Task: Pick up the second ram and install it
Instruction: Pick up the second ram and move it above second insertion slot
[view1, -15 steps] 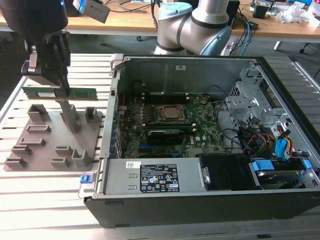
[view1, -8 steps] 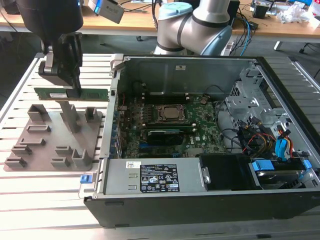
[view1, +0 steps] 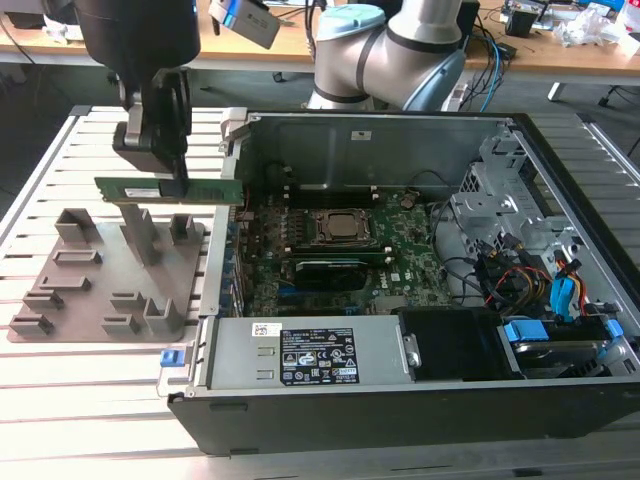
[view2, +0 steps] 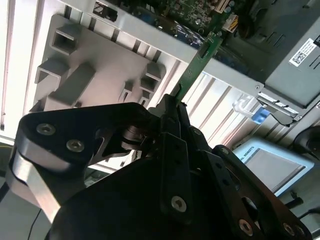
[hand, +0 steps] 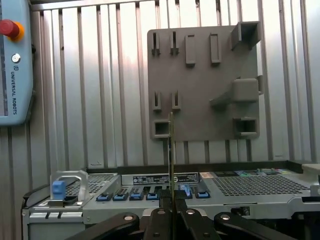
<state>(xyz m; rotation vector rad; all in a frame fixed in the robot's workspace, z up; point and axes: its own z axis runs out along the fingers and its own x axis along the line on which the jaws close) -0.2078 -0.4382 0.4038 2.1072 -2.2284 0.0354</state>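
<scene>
The second ram (view1: 170, 188) is a thin green stick held level in the air, above the grey fixture tray (view1: 70, 290) and just off the open computer case's wall on the exterior view's left. My gripper (view1: 172, 176) is shut on its middle from above. In the second wrist view the ram (view2: 200, 62) sticks out past the gripper (view2: 171, 102) toward the case. In the first wrist view the ram (hand: 171, 155) shows edge-on between the fingers (hand: 159, 216), over the tray (hand: 200, 100). The green motherboard (view1: 340, 250) lies inside the case.
The open case (view1: 400, 360) holds a power supply, drive bays and blue and orange cables (view1: 560, 290) at the exterior view's right. The arm's base (view1: 380, 50) stands behind the case. A teach pendant (hand: 15, 60) lies on the slatted metal table (view1: 90, 400).
</scene>
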